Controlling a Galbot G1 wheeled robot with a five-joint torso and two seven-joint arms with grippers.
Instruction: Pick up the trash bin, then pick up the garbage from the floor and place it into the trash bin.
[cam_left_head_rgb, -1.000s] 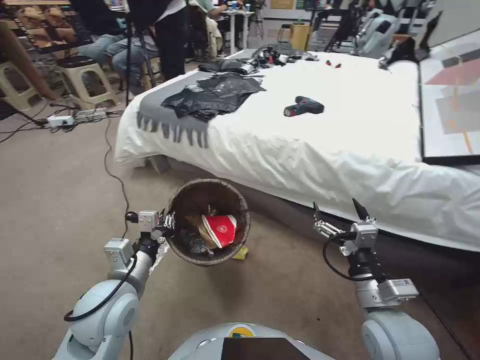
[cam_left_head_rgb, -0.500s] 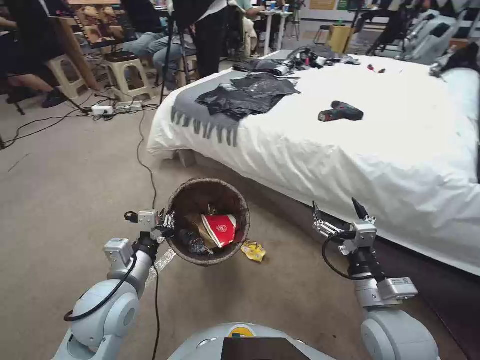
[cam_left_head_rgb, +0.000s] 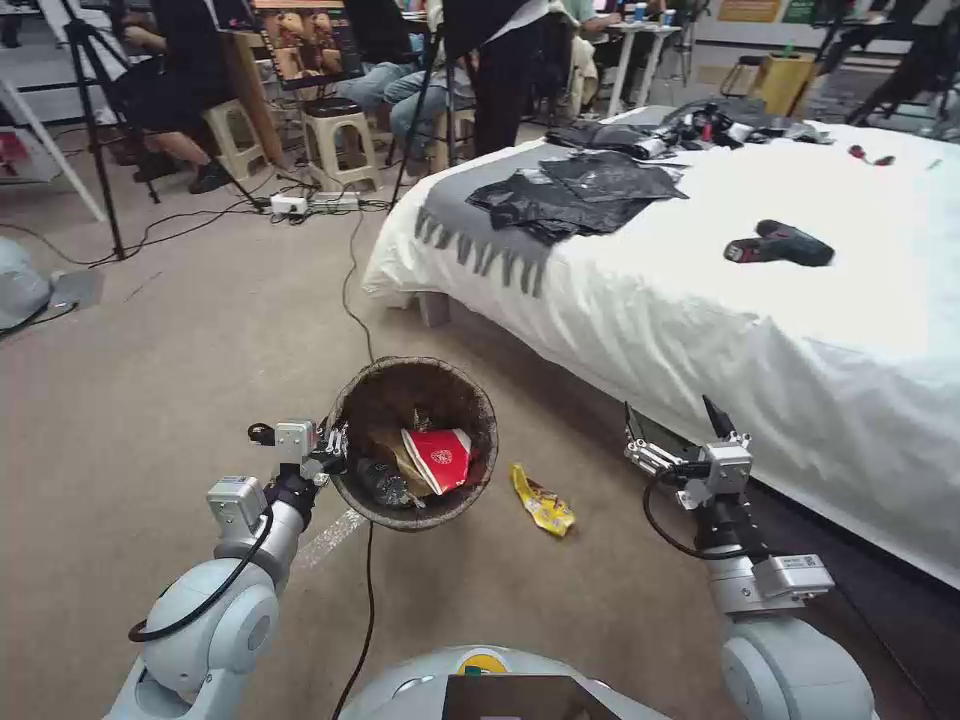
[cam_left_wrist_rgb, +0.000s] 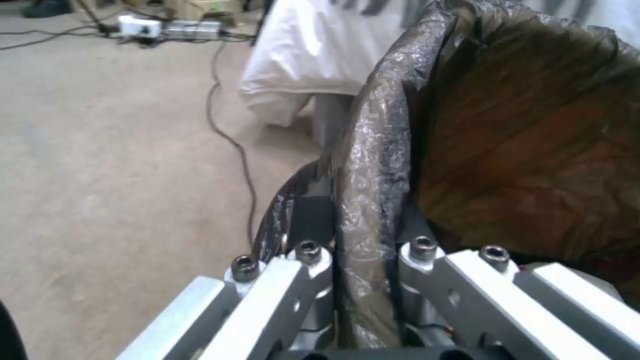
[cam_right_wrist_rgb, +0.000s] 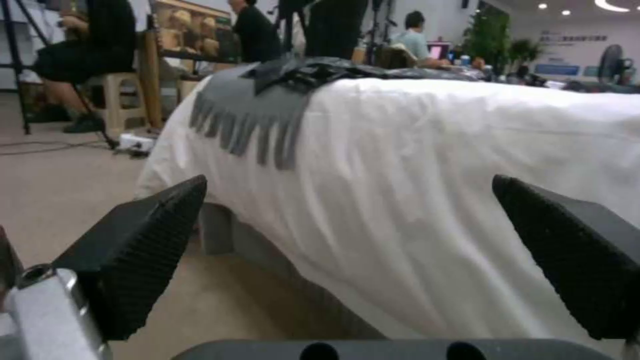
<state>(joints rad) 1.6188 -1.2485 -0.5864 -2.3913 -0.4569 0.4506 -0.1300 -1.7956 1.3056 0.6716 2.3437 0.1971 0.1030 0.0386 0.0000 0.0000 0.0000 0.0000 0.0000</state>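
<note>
Dark liner plastic folds over the rim of the trash bin (cam_left_head_rgb: 415, 445), which the left gripper (cam_left_head_rgb: 335, 452) clamps at its nine o'clock edge, carried off the floor (cam_left_head_rgb: 150, 360). A red cup (cam_left_head_rgb: 440, 458) already sits inside. A yellow wrapper (cam_left_head_rgb: 541, 499) lies at the bin's four o'clock, uncollected. The right gripper (cam_left_head_rgb: 675, 432) hangs spread wide, empty.

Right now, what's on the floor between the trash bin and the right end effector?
In the head view, one yellow wrapper lies on the carpet between the trash bin and the open right end effector; otherwise that stretch is bare.
</note>
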